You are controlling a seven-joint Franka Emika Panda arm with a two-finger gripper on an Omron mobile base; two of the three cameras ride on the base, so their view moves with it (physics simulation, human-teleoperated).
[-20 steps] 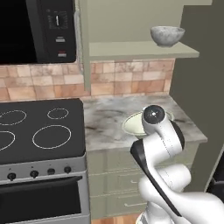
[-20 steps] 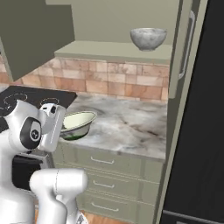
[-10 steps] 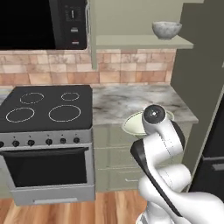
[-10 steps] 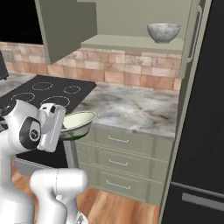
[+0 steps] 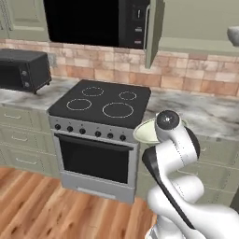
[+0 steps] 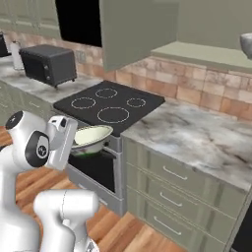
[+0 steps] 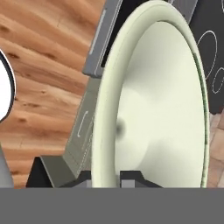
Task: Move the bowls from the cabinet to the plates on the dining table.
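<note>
1. The view has swung left since a second ago: the base turns away from the cabinet (image 6: 142, 29)
2. The gripper (image 7: 107, 177) pinches the cream bowl (image 7: 148, 100) by its rim, before the stove (image 5: 100, 100)
3. The grey bowl (image 6: 246, 44) is left on the cabinet shelf, right of the stove

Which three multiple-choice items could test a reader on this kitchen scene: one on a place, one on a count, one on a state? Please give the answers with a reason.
1. Where is the grey bowl?
A. on the cabinet shelf
B. on the stove
C. on the floor

2. How many rings mark the stove top?
A. two
B. four
C. six

3. How is the end effector?
A. open, holding nothing
B. shut on the cream bowl
C. shut on the toaster oven

Answers: 1 A, it stands on the shelf at the right edge. 2 B, four white rings show. 3 B, the fingers pinch its rim.
</note>
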